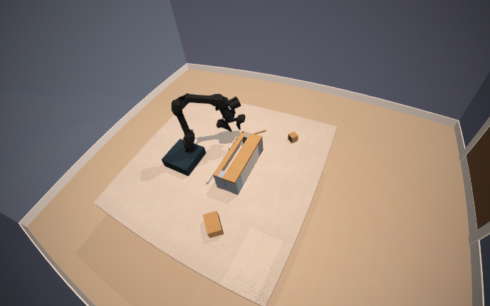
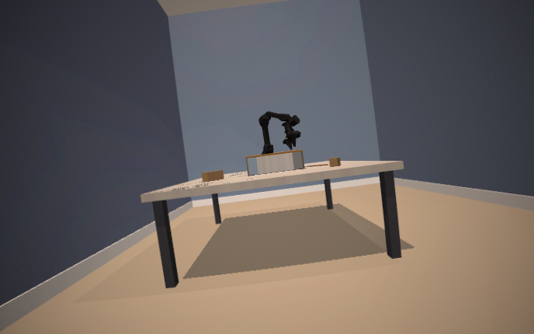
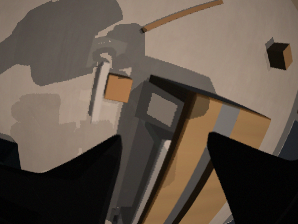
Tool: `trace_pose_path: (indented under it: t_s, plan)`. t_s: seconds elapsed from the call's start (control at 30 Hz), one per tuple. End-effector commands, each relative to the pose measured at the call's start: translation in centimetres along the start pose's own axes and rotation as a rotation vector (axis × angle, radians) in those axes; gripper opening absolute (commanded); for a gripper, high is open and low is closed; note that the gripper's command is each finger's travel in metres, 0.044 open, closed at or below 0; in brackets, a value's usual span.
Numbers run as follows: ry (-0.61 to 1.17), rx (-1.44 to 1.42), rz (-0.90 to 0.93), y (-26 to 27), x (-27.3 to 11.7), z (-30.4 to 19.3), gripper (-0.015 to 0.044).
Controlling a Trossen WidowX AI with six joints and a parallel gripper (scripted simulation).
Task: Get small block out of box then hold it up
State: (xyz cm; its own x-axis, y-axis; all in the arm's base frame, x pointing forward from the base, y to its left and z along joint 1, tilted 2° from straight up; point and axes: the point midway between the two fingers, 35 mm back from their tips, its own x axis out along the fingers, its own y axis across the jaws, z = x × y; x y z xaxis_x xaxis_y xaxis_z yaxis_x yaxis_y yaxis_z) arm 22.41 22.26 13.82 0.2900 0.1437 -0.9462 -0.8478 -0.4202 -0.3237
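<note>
A small orange block (image 3: pixel 120 87) is seen lying on the table (image 3: pixel 53 43) just beside the box (image 3: pixel 200 163) end, already outside it. The jaws are held apart and empty, with the gripper (image 1: pixel 231 124) hanging above that end. Were the descent misjudged, the box could be struck and shoved, or the block nudged away beside the thin stick (image 3: pixel 181 15).
</note>
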Motion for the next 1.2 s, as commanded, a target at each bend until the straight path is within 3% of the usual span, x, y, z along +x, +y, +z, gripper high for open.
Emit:
trace_pose_path:
  t_s: [0.0, 0.23, 0.9, 1.17]
  plan:
    - [0.121, -0.931, -0.053, 0.6, -0.9, 0.7, 0.0285]
    - [0.163, -1.272, -0.042, 0.7, -1.1, 1.0, 0.0285]
    - [0.163, -1.273, -0.042, 0.7, -1.1, 1.0, 0.0285]
    - [0.164, -1.273, -0.041, 3.1, 7.8, 1.2, 0.0285]
